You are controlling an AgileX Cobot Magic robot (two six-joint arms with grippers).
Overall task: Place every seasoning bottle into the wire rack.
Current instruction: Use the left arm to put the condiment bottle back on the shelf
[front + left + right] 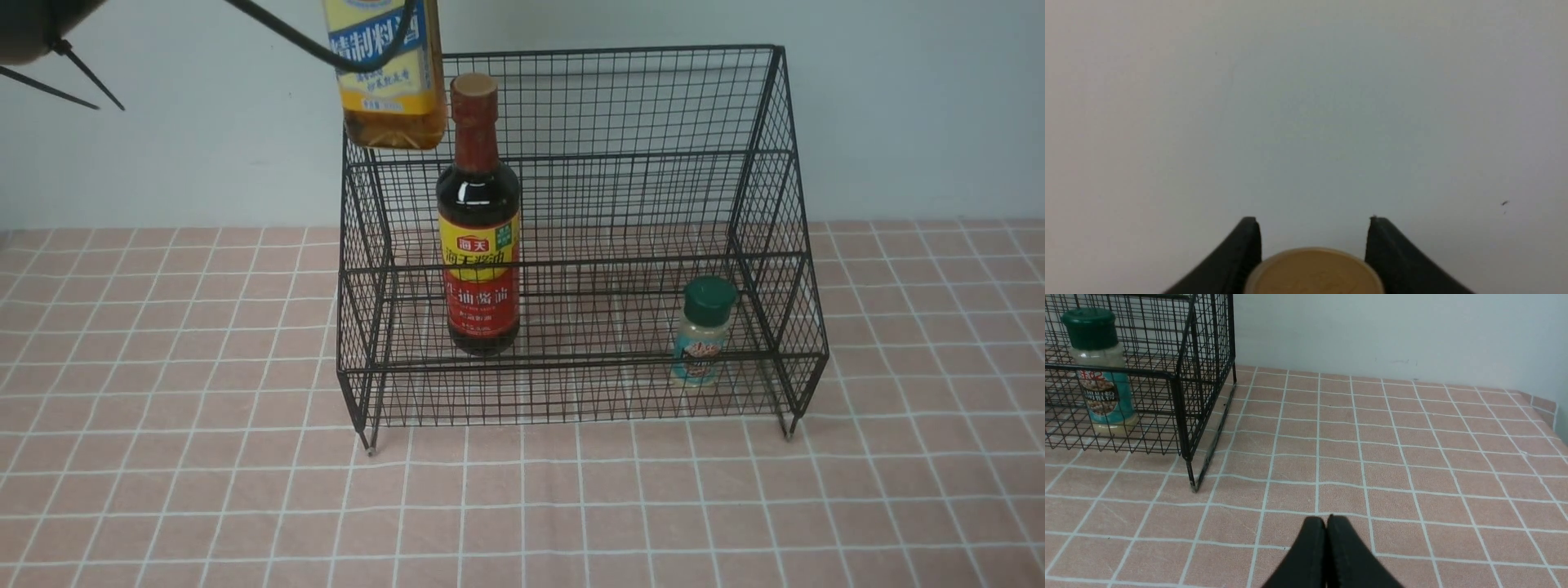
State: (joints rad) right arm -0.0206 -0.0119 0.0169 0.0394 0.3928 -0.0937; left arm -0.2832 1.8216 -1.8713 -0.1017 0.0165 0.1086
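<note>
Seasoning bottles: soy bottle (478, 245) & shaker jar (704, 331) stood in wire rack (759, 204) — amber bottle (390, 73) hung above its left side w/ cap (1312, 273) clamped by left gripper (1312, 228); right gripper (1326, 522) was closed, empty.

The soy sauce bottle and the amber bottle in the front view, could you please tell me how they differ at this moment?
The soy sauce bottle stands on the lower tier of the wire rack; the amber bottle hangs over the rack's left side, gripped at its gold cap by the left gripper. The soy sauce bottle holds near-black liquid, the amber bottle golden. Both are upright, with printed labels.
</note>
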